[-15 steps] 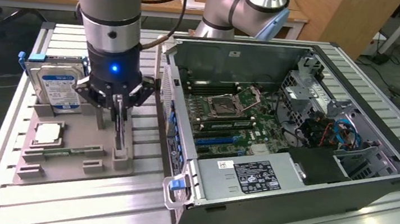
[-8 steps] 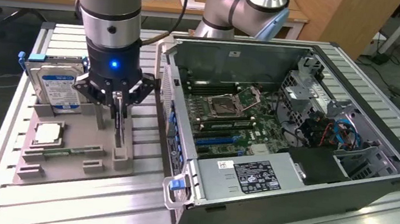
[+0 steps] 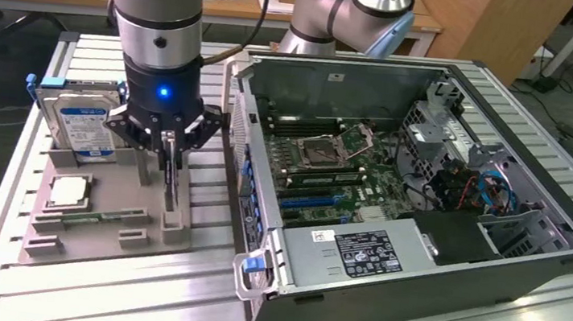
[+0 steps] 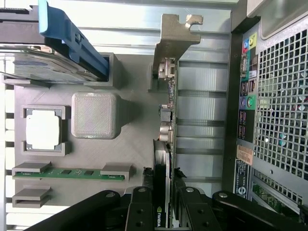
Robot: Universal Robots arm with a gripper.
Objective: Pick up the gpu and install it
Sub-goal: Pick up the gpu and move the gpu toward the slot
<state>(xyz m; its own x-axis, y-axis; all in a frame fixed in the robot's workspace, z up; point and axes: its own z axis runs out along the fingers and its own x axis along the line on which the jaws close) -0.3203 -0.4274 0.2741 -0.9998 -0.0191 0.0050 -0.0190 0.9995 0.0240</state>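
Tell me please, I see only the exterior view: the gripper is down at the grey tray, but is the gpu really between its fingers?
Observer: Yes. In the wrist view the gpu stands on edge inside the gripper, with one finger against each face.
Operator: Where is its metal bracket?
Observer: The silvery bracket is on the end of the card that reaches away from the fingers, and they do not touch it.
Operator: What is beside the card?
Observer: The rear panel of the computer case, with its coloured audio sockets, faces the card.
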